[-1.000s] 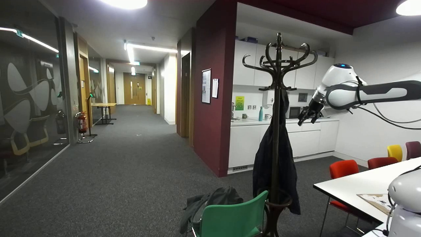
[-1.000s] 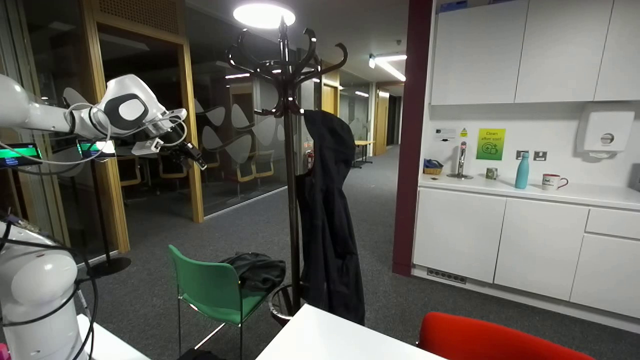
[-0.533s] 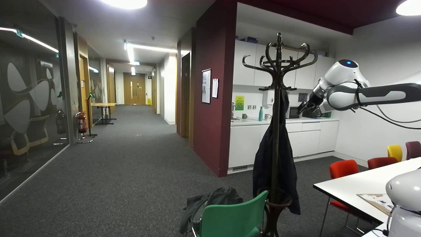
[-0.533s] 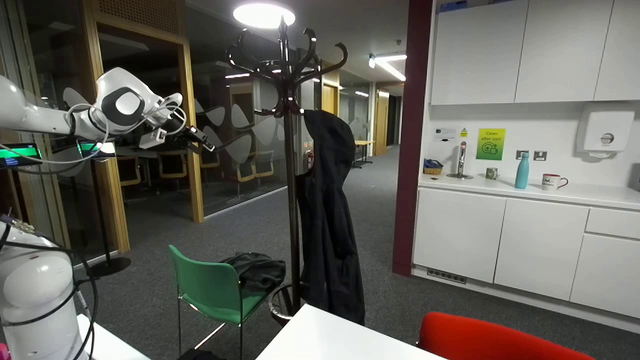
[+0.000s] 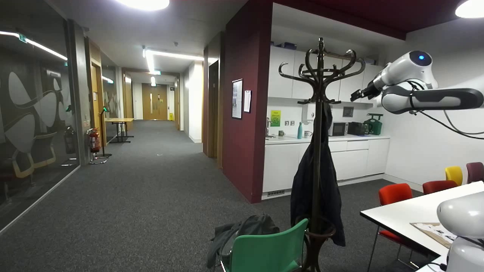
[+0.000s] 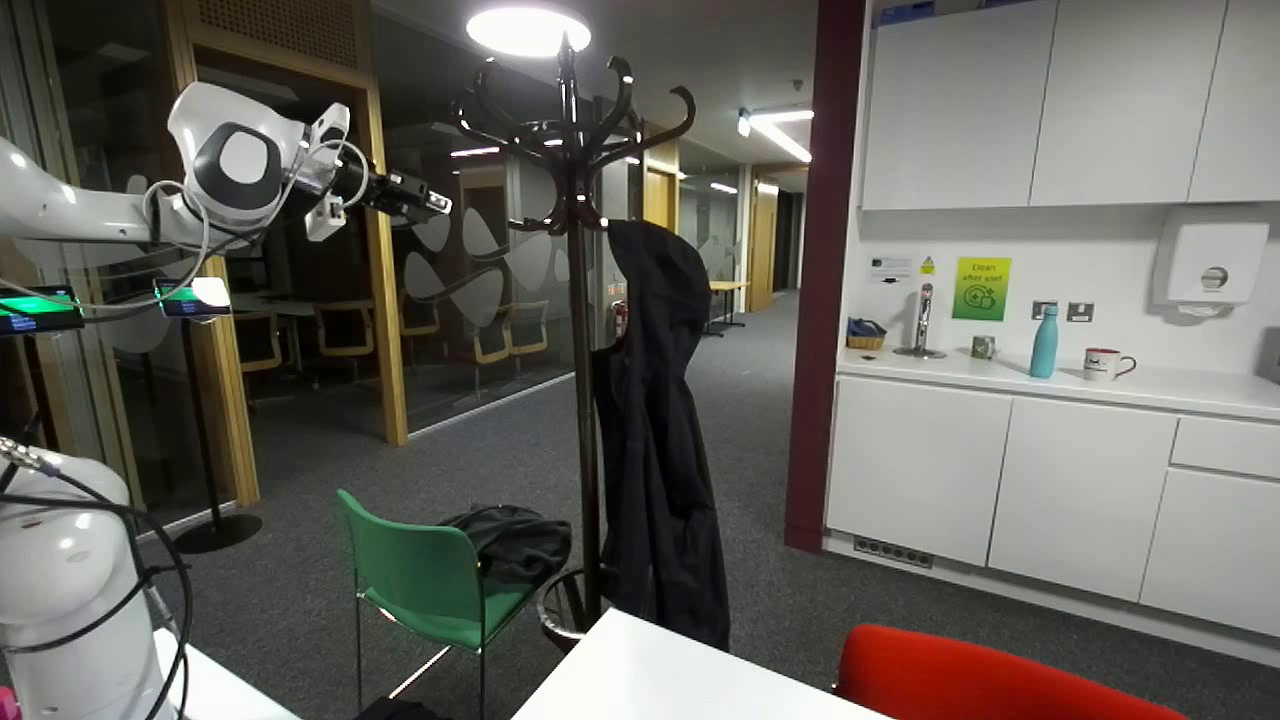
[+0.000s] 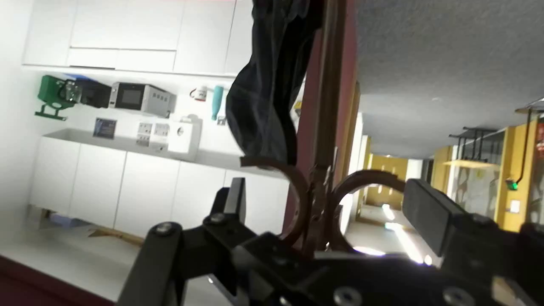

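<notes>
- The claw [image 7: 329, 202] hangs in mid-air, 2 fingers spread wide, nothing gripped, no contact that I can see.
- The coat stand [image 6: 584, 370] is upright ahead of it. Wrist view: pole [image 7: 329, 102] and curved hooks [image 7: 367, 177] show through the gap between the fingers.
- A dark jacket [image 6: 660, 430] hangs from the stand, below the hooks.
- Both exterior views: claw and stand look apart; true depth hard for me to judge.
- Risk 1: finger strikes a hook. Likely cause: misread depth, dark claw against dark wood, hooks curling out on both sides of the pole.
- Risk 2: stand rocks or topples. Likely cause: a sideways push this high up, where leverage on a tall, slim thing is large.
- Risk 3: jacket gets dragged or drops. Likely cause: a fingertip catching loose folds, or a jolt to the pole.
- Risk 4: the cable loop [image 6: 366, 174] at the wrist snags on a hook. Likely cause: the arm [image 6: 240, 165] swinging close alongside.
- Risk 5: a fall would hit the green chair [image 6: 415, 570] or white table [image 6: 690, 680], both near the stand's foot.
</notes>
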{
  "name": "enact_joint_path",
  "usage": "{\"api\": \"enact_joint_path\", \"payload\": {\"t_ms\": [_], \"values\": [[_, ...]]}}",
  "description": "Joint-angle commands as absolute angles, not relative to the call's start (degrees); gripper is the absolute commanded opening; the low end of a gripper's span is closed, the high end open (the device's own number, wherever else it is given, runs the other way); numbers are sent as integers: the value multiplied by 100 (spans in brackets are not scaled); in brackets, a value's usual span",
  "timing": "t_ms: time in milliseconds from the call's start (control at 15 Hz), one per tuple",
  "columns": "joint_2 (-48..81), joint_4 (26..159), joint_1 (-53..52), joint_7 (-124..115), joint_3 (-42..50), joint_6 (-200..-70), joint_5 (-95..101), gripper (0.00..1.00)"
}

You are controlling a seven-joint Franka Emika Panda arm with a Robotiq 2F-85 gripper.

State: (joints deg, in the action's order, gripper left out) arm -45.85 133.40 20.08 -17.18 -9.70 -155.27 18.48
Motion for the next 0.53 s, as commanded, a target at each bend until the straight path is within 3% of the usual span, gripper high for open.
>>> {"api": "enact_joint_path", "payload": {"t_ms": [0,67,467], "values": [[-4268,12957,3099,-2315,-1288,-16350,2095,100],[-4508,13196,2552,-1864,-1066,-15943,1814,100],[-4396,13195,3041,-2115,-1286,-16369,1893,100]]}}
